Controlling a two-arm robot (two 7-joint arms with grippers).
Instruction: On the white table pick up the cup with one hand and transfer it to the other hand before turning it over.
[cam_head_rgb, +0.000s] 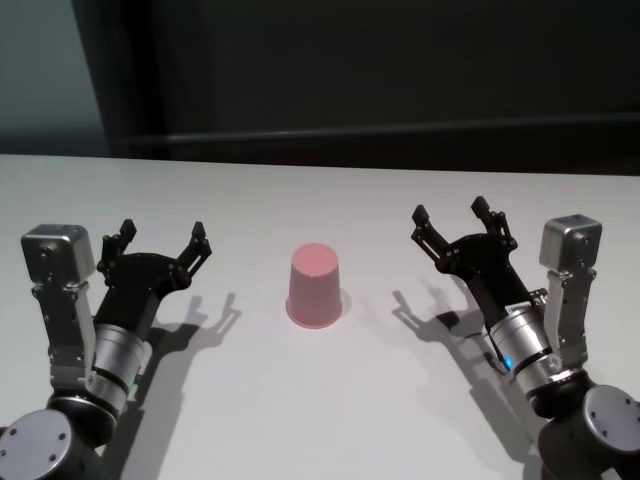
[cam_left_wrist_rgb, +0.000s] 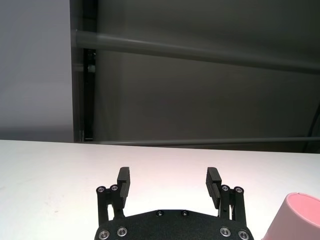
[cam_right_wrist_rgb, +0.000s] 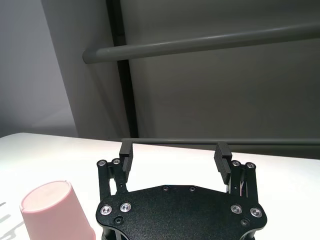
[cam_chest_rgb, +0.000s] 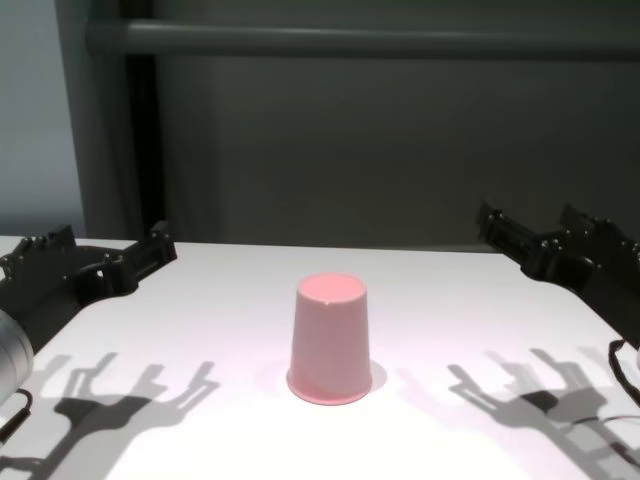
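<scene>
table (cam_head_rgb: 320, 420): white, bearing all | left gripper (cam_head_rgb: 160, 245): wide apart, holding nothing, well left of cup | right gripper (cam_head_rgb: 452, 222): wide apart, holding nothing, well right of cup | cup (cam_head_rgb: 315, 285): centred between both, standing rim-down | risk: smooth taper slipping from pinch; tipping if nudged off-centre; dropping during handover

The head view looks down from above and behind both arms onto the table (cam_head_rgb: 330, 400), with the cup (cam_head_rgb: 315, 286) mid-frame. The chest view sits lower, nearly level with the tabletop, facing forward at the cup from close by. Each wrist view looks forward past its own gripper toward the dark back wall (cam_right_wrist_rgb: 225, 90); the cup shows at one edge of each. All four views share the cup and table.
</scene>
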